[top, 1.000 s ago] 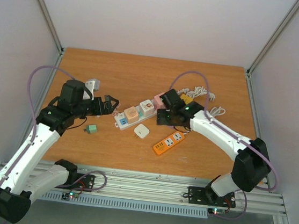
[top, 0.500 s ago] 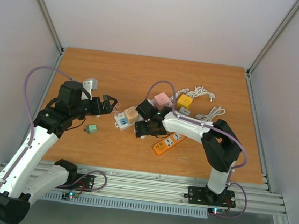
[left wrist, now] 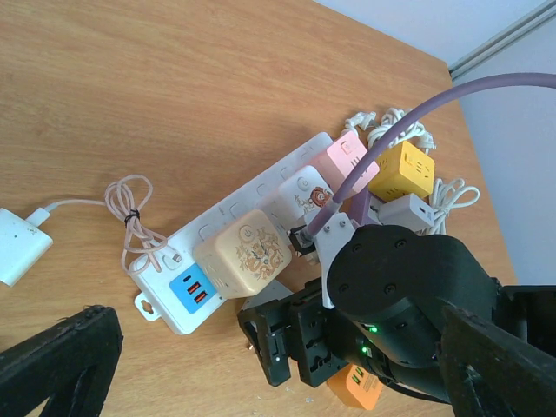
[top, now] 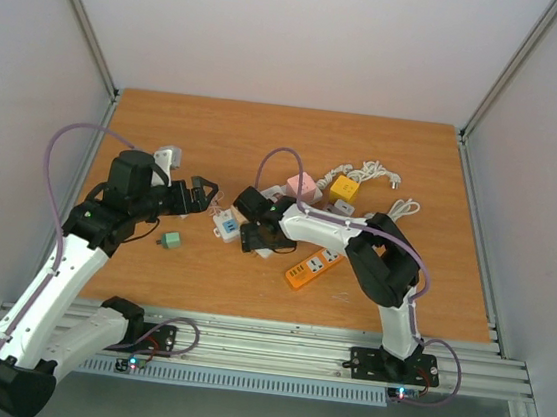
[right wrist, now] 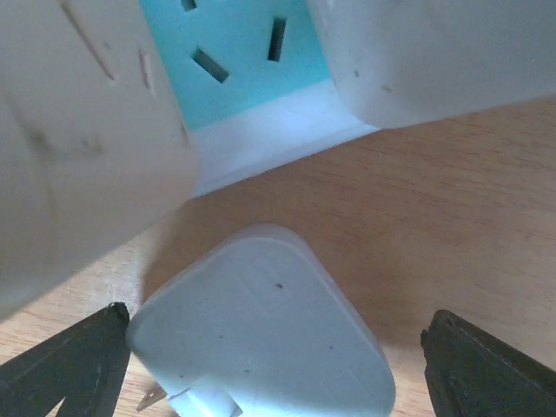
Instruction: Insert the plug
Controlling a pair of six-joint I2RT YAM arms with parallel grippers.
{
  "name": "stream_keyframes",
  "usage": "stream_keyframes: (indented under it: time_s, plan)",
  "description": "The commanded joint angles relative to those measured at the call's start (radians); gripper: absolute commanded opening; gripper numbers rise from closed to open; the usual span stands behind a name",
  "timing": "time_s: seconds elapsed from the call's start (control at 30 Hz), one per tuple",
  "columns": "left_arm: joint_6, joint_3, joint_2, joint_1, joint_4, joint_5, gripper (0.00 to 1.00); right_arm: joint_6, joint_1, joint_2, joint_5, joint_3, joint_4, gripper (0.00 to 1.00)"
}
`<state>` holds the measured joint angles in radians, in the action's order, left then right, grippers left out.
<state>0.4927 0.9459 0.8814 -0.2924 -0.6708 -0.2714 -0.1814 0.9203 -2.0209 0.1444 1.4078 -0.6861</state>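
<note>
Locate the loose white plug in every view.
Top external: white plug, centre, mostly under the right gripper.
Left wrist: lower centre, below the cream adapter.
Right wrist: bottom centre, between the open fingers.
Shared landmark: the white power strip beside it.

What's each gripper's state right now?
Left gripper: open, holding nothing.
Right gripper: open, straddling the white plug, not clamped on it.

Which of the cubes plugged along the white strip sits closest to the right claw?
The cream cube: it lies right beside the right gripper, while the white cube and the pink cube sit farther along the strip.
</note>
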Motion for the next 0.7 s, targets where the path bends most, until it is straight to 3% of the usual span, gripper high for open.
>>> stream_keyframes:
  time_s: [0.0, 0.2, 0.43, 0.67]
  plan:
    - [-0.006, 0.002, -0.001, -0.002, 0.037, 0.011, 0.99, -0.025, 0.008, -0.036, 0.006, 0.026, -0.033, 0.88]
    - [-0.002, -0.004, -0.027, -0.003, 0.055, 0.011, 0.99, -0.065, 0.008, -0.023, 0.030, 0.005, -0.030, 0.71]
    - [0.014, -0.027, -0.019, -0.002, 0.068, -0.039, 0.99, -0.059, 0.008, -0.019, 0.039, 0.004, -0.063, 0.86]
    - [0.033, -0.039, -0.019, -0.002, 0.080, -0.045, 0.99, -0.032, 0.027, -0.072, 0.066, 0.060, -0.163, 0.83]
